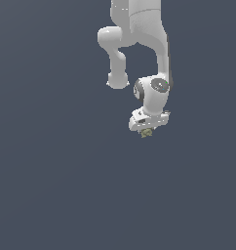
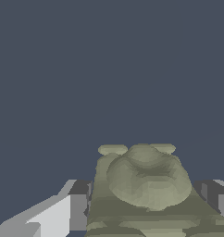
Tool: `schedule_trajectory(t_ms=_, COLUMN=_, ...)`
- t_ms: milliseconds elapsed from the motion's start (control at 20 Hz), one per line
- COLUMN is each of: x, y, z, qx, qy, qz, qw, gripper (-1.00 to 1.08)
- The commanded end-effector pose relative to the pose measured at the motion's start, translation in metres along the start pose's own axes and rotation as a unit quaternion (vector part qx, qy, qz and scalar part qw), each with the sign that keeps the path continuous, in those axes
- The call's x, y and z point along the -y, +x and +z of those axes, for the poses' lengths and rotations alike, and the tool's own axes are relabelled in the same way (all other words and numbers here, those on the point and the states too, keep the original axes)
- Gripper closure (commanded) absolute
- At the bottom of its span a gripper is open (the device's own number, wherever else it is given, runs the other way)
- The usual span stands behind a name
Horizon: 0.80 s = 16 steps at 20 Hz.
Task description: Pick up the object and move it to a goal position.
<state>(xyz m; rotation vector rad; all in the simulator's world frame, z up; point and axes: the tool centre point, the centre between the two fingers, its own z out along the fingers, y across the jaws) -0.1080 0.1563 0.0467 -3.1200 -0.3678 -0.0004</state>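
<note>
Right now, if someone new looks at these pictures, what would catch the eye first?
First the white robot arm, hanging down from the top of the exterior view against a plain dark grey-blue background. Then the gripper at its lower end, shut on the tiny olive-green chunk, which fills the wrist view's foreground.

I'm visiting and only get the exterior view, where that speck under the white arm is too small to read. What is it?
Observer: In the wrist view it is a lumpy olive-green and tan chunk, with a rounded bump on the side facing the camera.
Operator: Is the arm gripping it?
Observer: It looks so. The wrist view shows a grey finger against one side of the chunk and a second one against the other side, so the gripper seems shut on it.
Operator: Anything else nearby?
Observer: Behind the chunk the wrist view shows only plain dark blue-grey background; no marker or second thing appears there.
</note>
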Motion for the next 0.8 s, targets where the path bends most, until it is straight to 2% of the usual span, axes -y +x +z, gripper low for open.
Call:
schedule_trajectory(t_ms=0, x=0.027, y=-0.007, z=-0.002, qx=0.0, qy=0.0, qz=0.001, qw=1.0, gripper=1.08)
schedule_trajectory(t_ms=350, x=0.078, y=-0.019, z=-0.005, qx=0.0, qy=0.0, qz=0.0, qw=1.0, gripper=1.08)
schedule_trajectory(t_ms=750, x=0.099, y=-0.022, z=-0.006, qx=0.0, qy=0.0, qz=0.0, qw=1.0, gripper=1.08)
